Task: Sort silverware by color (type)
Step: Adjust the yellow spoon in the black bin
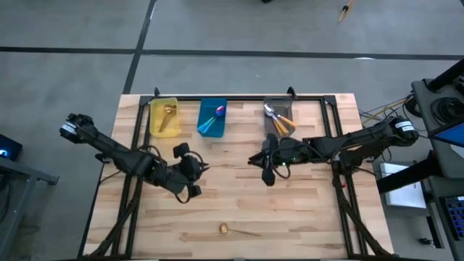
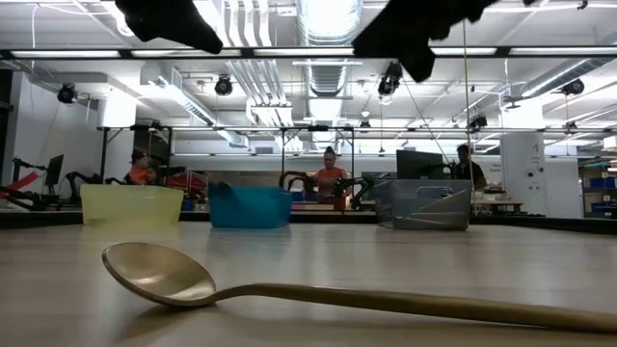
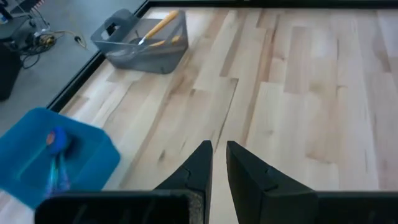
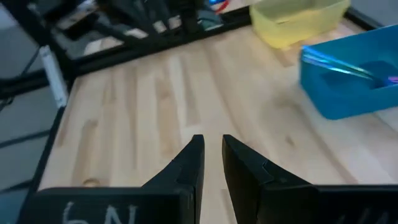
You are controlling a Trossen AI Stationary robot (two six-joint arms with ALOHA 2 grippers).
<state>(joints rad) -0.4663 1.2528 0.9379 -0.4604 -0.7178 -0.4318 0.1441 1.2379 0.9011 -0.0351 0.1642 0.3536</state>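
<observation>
The desk (image 1: 239, 203) is pale wood in long butcher-block strips with a dark frame around it. Along its far edge stand three rectangular plastic bins. The yellow bin (image 1: 164, 117) is translucent and holds a thin all-gold spoon (image 1: 169, 111). The blue bin (image 1: 212, 118) holds spoons with iridescent purple bowls and teal handles (image 1: 215, 119). The grey bin (image 1: 279, 117) holds silver spoons with orange handles (image 1: 279, 119).

One more gold spoon (image 2: 318, 294) lies alone on the near part of the desk, well apart from the bins. It is smooth and shiny, with an oval bowl facing up and a slim straight handle flat on the wood.

The left arm stretches in from the left side, its dark hand (image 1: 190, 174) poised above the middle of the desk, nearer than the yellow and blue bins. Its two wedge-shaped fingers (image 3: 200, 163) stand close together with only a narrow slit between them, and they hold nothing.

The right arm reaches in from the right, its hand (image 1: 267, 165) above the desk just in front of the grey bin. Its fingers (image 4: 191, 163) are likewise nearly together with a thin gap, empty.

Beyond the desk, people sit at workstations in the room.
</observation>
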